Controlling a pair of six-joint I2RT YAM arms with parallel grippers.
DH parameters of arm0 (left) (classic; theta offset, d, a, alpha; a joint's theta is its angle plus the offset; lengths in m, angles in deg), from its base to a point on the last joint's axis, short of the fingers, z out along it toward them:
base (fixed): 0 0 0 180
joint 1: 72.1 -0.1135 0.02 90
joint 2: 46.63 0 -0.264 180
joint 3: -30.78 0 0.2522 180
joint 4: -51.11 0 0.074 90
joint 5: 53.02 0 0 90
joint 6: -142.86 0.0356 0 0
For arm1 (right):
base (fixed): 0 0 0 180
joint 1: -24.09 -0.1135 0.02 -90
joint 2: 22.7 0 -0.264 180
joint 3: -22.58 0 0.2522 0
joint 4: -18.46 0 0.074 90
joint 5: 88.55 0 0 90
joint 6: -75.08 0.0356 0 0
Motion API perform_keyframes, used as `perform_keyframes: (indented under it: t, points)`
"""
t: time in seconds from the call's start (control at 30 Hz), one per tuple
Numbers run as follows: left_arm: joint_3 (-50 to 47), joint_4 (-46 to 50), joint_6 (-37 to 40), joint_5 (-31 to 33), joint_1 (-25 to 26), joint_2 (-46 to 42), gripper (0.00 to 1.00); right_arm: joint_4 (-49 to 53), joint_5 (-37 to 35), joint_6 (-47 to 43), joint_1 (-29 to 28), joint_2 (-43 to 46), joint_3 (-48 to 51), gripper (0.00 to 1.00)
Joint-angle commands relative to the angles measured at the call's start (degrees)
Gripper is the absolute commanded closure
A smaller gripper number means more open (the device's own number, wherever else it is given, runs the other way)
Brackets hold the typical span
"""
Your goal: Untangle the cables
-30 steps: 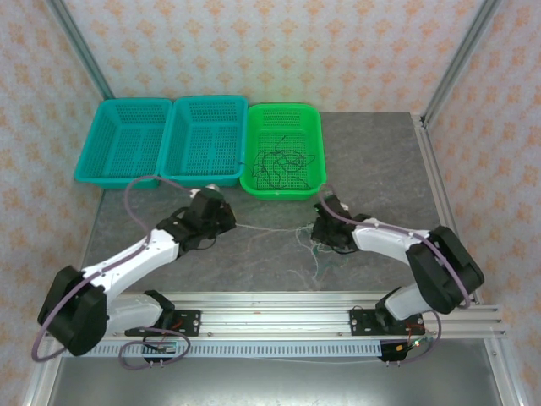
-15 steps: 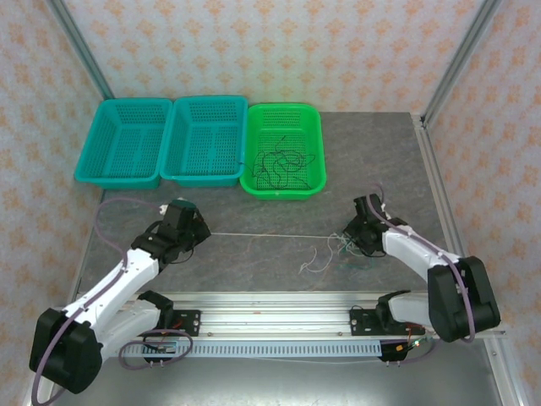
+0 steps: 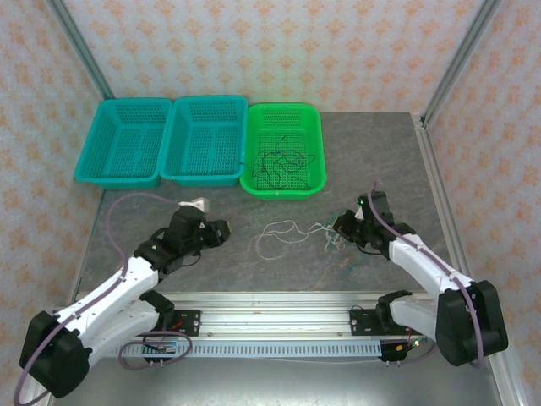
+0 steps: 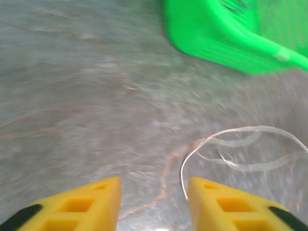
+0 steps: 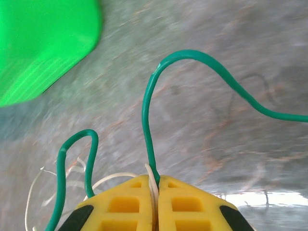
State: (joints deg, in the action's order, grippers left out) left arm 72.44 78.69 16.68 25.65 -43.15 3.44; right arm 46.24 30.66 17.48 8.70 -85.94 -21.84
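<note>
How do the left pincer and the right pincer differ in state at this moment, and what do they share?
The left pincer stands open; the right pincer is shut. The left pincer holds nothing, with a cream-white cable lying loose before it; the right pincer clamps a green cable and a white strand. Both have yellow fingers.

Robot lab cell: alu frame posts (image 3: 80,51), wallpaper backdrop panels (image 3: 279,51), 2 arms (image 3: 110,288) bolted to rail (image 3: 279,306).
</note>
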Motion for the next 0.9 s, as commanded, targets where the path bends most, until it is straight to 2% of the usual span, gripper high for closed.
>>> perform_keyframes:
  t: [0.0, 0.2, 0.27, 0.37, 0.47, 0.63, 0.7, 0.8, 0.87]
  points:
    - [3.22, -7.43, 8.82, -0.05, 4.53, -0.17, 0.51, -2.07, 4.90, -3.68, -2.07, 1.15, -3.21, 1.00]
    - [7.41, -10.18, 21.99, 1.22, 14.35, 4.27, 0.45, -1.51, 7.89, -5.14, -4.75, 1.11, -5.82, 1.00]
    - [9.09, -10.46, 27.67, 0.39, 17.44, 6.67, 0.43, -0.04, 8.40, -6.06, -5.77, 1.12, -7.14, 1.00]
    - [11.59, -11.72, 32.19, -3.12, 20.00, 11.12, 0.40, 1.51, 7.99, -6.98, -7.24, 1.02, -8.46, 1.00]
    - [13.62, -15.30, 32.44, -7.39, 21.24, 16.66, 0.35, 1.90, 7.32, -6.48, -7.76, 1.06, -8.98, 1.00]
    - [16.71, -21.57, 30.49, -1.86, 23.61, 25.78, 0.32, 0.58, 7.61, -4.94, -8.07, 1.33, -8.56, 1.00]
    - [17.63, -24.84, 27.94, -2.10, 23.74, 29.20, 0.32, 0.27, 7.54, -4.44, -8.22, 1.45, -8.46, 1.00]
    - [18.82, -27.51, 26.21, -2.53, 25.32, 33.67, 0.34, 0.65, 6.79, -4.05, -8.24, 2.10, -8.33, 1.00]
    - [19.29, -27.86, 25.40, -1.20, 26.28, 35.93, 0.40, 0.66, 5.77, -3.77, -8.24, 2.72, -7.90, 1.00]
